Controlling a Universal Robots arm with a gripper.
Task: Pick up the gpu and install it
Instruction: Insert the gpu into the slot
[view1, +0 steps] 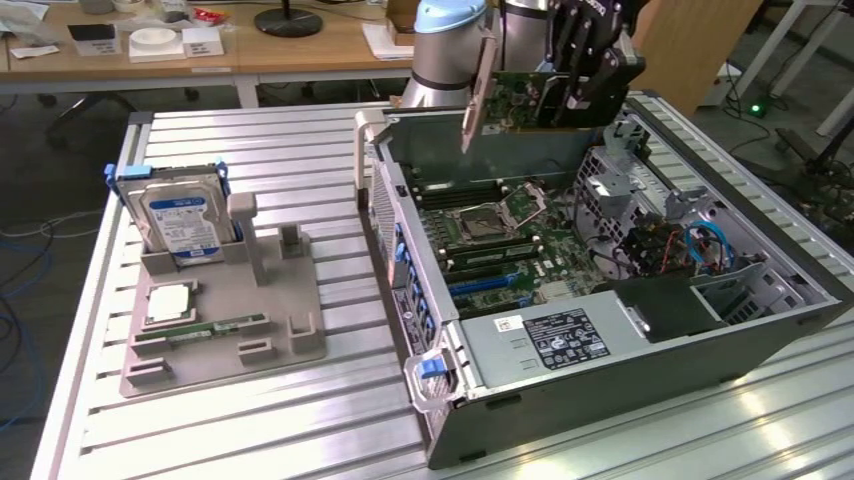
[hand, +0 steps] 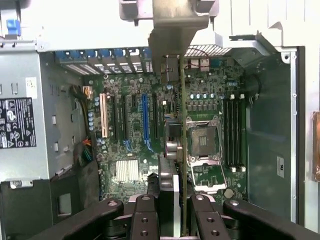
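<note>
- The gripper (hand: 170, 212), nearest the wrist camera, had its two black fingers (hand: 145, 217) closed on the gpu (hand: 183, 150). The jaws were drawn in to the card's thickness, with nothing else between them.
- The gpu was seen edge-on in the wrist view, held clear above the open computer case (view1: 641, 390), with its metal bracket (hand: 177, 30) at the far end. In the exterior view the card hung under the gripper over the case's back corner.
- The motherboard (hand: 130, 125) lay directly beneath the card. Its expansion slots (hand: 145, 117) stood empty beside the CPU socket (hand: 204, 142).
- The hard drive (view1: 187, 225) and the RAM stick (view1: 214, 328) rested in the grey holder (view1: 254, 300) on the table (view1: 267, 430), well apart from the case, on the exterior view's left.
- Progress, as judged: the pick-up was complete. The card touched no slot, so the installation was not yet done.
</note>
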